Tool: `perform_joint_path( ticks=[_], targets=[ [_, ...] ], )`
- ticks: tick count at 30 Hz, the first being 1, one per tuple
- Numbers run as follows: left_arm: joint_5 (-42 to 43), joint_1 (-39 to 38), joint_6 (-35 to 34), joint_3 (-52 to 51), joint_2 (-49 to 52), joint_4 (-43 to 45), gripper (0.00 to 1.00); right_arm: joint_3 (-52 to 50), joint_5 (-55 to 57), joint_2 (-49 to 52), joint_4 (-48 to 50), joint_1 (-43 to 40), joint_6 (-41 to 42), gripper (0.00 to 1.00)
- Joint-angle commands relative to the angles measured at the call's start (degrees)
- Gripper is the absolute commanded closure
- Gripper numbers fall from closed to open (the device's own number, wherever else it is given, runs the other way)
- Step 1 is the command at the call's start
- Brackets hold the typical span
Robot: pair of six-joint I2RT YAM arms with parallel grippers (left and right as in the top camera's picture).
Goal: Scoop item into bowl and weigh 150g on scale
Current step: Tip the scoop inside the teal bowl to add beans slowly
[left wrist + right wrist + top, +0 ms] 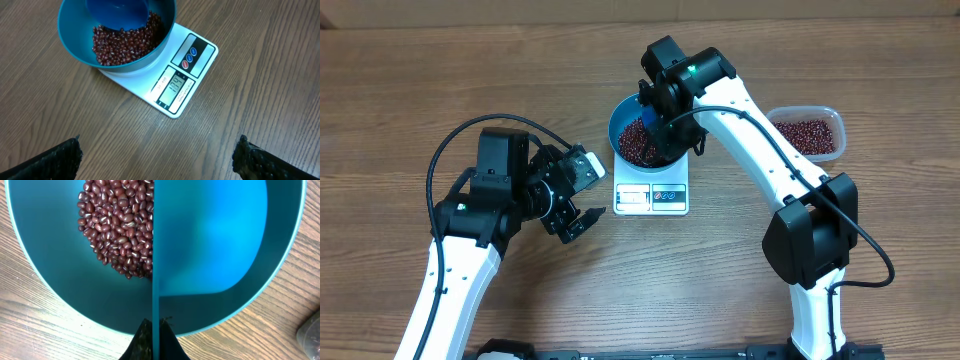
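over the bowl (72, 30), right gripper (154, 335) clamps the scoop (215, 240), its cup beside the beans (117, 225); left gripper (159, 160) gapes empty, farther off.

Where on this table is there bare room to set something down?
The table is bare across its far-left stretch beyond the open left gripper, and in front of the scale toward the near edge. Crowded: the bowl of beans on the scale, with the right gripper holding the scoop in it, and the tub to their right.

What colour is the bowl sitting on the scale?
Teal blue; the bowl shows best in the left wrist view.
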Motion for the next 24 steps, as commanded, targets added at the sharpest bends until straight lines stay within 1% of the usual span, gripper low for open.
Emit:
perform_joint_path(
  ticks=[1,10,24],
  targets=[
    [0.09,0.24,1.11,-0.35,0.35,-0.02,0.0,-0.33,-0.02,0.28,0.04,0.28,0.28,0.96],
    [0.09,0.24,1.11,-0.35,0.35,0.0,0.0,0.68,-3.17,0.28,-0.48,0.37,0.26,0.96],
    [0.09,0.24,1.11,-0.35,0.35,-0.02,0.01,1.68,-3.19,0.24,-0.79,0.37,0.11,0.96]
  ],
)
